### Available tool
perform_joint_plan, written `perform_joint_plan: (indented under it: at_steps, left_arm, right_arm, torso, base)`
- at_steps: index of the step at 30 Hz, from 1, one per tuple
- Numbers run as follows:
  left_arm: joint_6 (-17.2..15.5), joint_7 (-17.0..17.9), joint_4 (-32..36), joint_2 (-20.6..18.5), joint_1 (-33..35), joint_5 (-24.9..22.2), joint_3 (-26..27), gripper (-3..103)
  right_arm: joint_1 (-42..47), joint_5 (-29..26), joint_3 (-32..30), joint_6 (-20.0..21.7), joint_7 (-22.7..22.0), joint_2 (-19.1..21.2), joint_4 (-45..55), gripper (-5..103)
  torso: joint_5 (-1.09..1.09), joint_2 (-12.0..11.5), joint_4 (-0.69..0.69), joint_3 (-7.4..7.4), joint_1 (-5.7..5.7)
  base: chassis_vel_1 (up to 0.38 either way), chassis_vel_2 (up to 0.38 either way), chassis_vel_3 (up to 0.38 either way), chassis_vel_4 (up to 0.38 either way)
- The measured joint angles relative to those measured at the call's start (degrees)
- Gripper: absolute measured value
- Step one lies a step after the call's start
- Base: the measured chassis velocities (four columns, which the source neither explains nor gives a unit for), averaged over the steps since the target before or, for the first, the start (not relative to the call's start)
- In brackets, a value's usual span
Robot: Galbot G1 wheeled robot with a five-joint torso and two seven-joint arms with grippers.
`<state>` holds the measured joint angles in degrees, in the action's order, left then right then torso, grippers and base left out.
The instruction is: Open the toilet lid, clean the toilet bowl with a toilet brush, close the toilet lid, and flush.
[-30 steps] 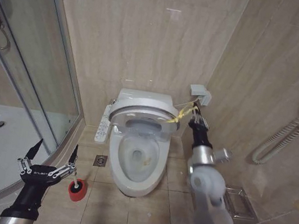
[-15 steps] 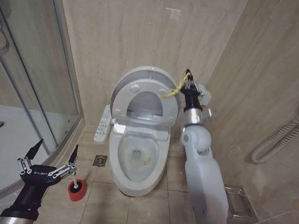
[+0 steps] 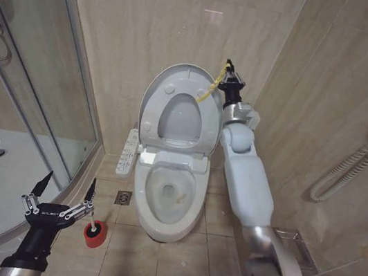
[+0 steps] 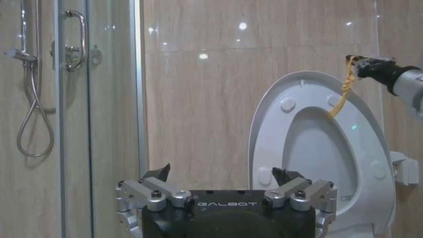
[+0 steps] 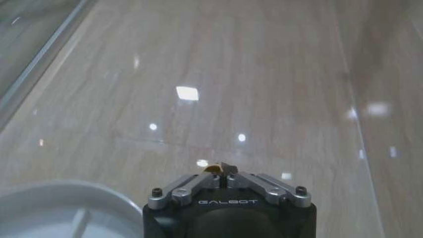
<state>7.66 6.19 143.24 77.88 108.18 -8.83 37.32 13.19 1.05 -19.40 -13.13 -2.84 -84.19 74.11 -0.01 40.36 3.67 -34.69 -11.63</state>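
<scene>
White ceramic, the toilet bowl (image 3: 168, 195) stands open against the tiled wall, a little water and a yellowish stain at its bottom. The toilet lid (image 3: 180, 109) is raised nearly upright with the seat folded against it, glossy, its bumpers showing. A yellow ribbon (image 3: 209, 89) runs from the upper right rim of the seat's opening to the right gripper (image 3: 228, 71), whose fingers are pinched together on it. The left gripper (image 3: 62, 197) hangs low near the shower door, fingers spread and empty. The red holder cup (image 3: 94, 233) sits on the floor; its contents are hard to make out.
</scene>
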Motion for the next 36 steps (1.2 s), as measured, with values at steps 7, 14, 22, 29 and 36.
perform_joint_plan:
  at_steps: [7,14,22,29,36]
  left_arm:
    - [0.0,0.0,0.0,0.0,0.0,0.0,0.0,100]
    - [0.0,0.0,0.0,0.0,0.0,0.0,0.0,100]
    - [0.0,0.0,0.0,0.0,0.0,0.0,0.0,100]
    - [0.0,0.0,0.0,0.0,0.0,0.0,0.0,100]
    - [0.0,0.0,0.0,0.0,0.0,0.0,0.0,100]
  right_arm:
    - [-3.8,17.5,-2.8,-6.2,0.6,-1.1,-9.6,2]
    - [-6.5,22.0,-3.1,-5.4,1.2,-0.2,-16.9,2]
    - [-10.3,24.8,-1.6,-3.7,2.4,0.3,-22.7,2]
    - [-14.7,27.5,0.2,-1.7,2.6,-0.7,-26.0,2]
    - [-15.3,27.4,0.8,0.3,2.3,0.1,-26.9,2]
  torso:
    - [0.01,0.0,0.01,0.01,0.01]
    - [0.01,0.0,0.0,0.01,0.01]
    - [0.02,0.0,0.01,0.01,0.01]
    - [0.0,0.0,-0.02,0.01,0.01]
    - [0.01,0.0,0.0,0.01,0.01]
  base:
    - [0.0,0.0,0.0,0.0]
    - [0.0,0.0,0.0,0.0]
    - [0.0,0.0,0.0,0.0]
    - [0.0,0.0,0.0,0.0]
    - [0.0,0.0,0.0,0.0]
